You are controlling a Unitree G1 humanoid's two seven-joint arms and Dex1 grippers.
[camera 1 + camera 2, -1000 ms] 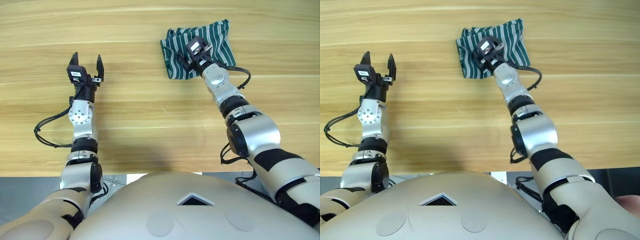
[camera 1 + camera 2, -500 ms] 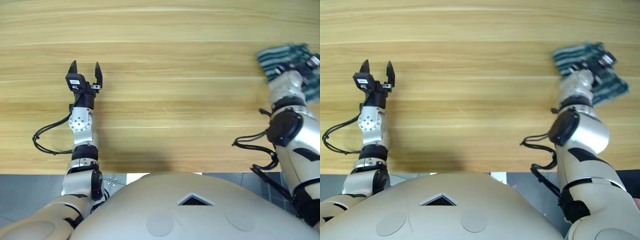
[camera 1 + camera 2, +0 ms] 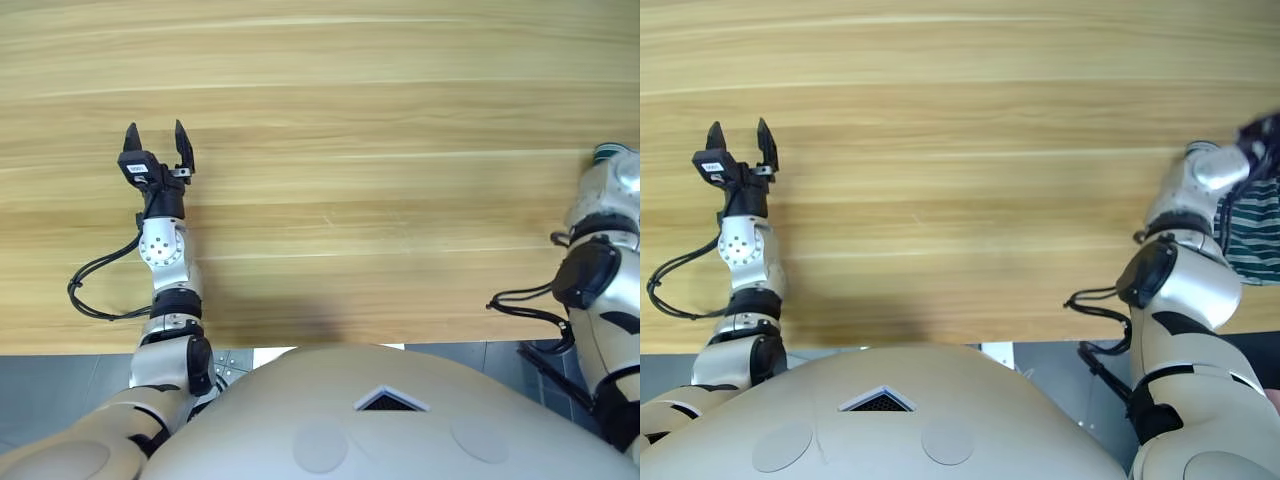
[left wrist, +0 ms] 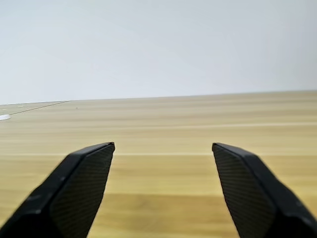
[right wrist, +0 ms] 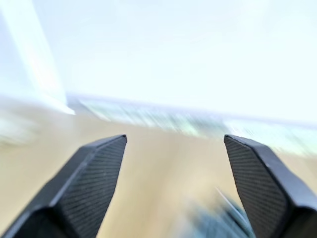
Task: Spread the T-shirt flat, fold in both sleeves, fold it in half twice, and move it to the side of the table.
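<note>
We see the striped T-shirt [image 3: 1252, 228] lying at the far right side of the table [image 3: 380, 120], just beside the wrist of the right arm. The right gripper [image 5: 174, 144] has its fingers spread wide and grips nothing; the cloth appears blurred near them. The left gripper [image 3: 157, 145] is well apart from the shirt, on the left, also wide open and empty.

Wooden table [image 3: 380, 120]: pale boards, grain running left to right, spanned the upper part of the eye views. Dark grey floor tiles [image 3: 50, 390] showed at lower left, below the table's near edge. In the left wrist view, a plain white wall [image 4: 158, 44] stood above the tabletop, and a small unidentifiable white patch [image 4: 4, 117] lay at the left edge.
</note>
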